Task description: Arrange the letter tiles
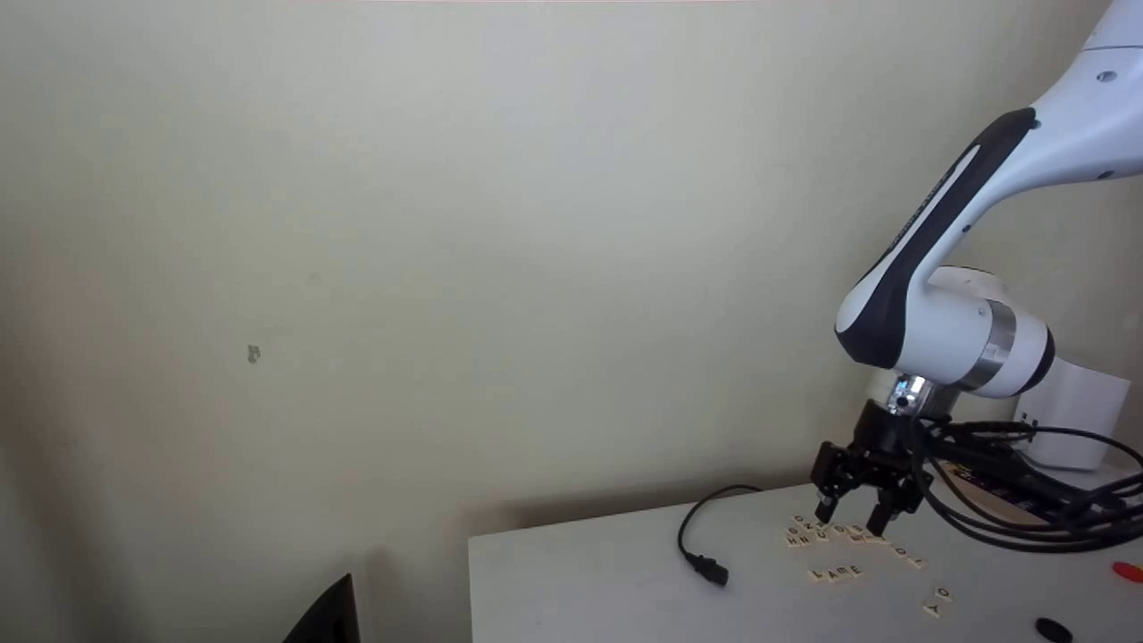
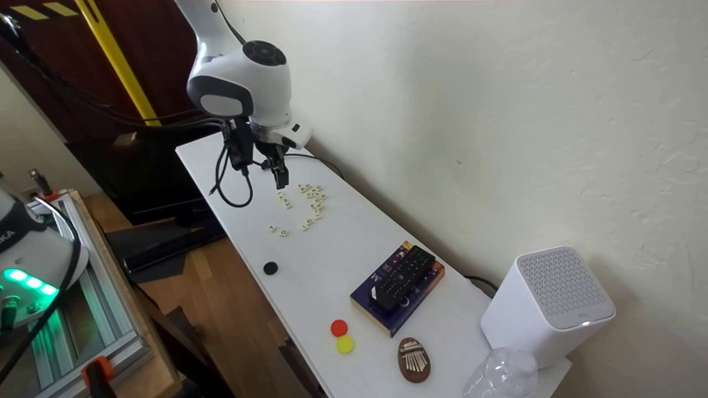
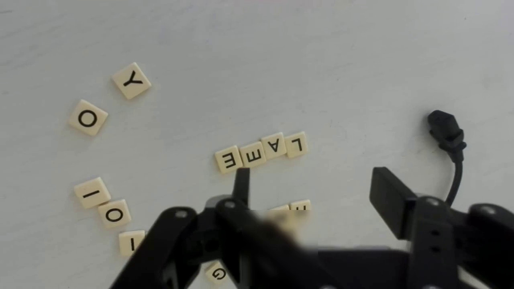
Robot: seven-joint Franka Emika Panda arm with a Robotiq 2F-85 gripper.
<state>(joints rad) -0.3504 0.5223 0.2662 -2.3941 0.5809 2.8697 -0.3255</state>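
- The black fingers (image 3: 389, 202) are spread wide apart over the white surface (image 2: 332, 265).
- In the wrist view, four letter tiles (image 3: 274, 145) sit in a row just past the fingertips.
- A black cord (image 3: 456, 172) lies off past one end of the row.
- An O tile (image 3: 88, 118) and a Y tile (image 3: 131, 80) lie past the other end.
- Farther along are a black disc (image 2: 270, 268) and a book (image 2: 410, 299) with a black gadget (image 2: 401, 279) on top.
- Farthest are a white box (image 2: 569, 287) and a clear bottle (image 2: 500, 376).

Letter tiles (image 3: 274, 145) on table (image 2: 326, 265), remote (image 2: 404, 278) on book (image 2: 393, 319)
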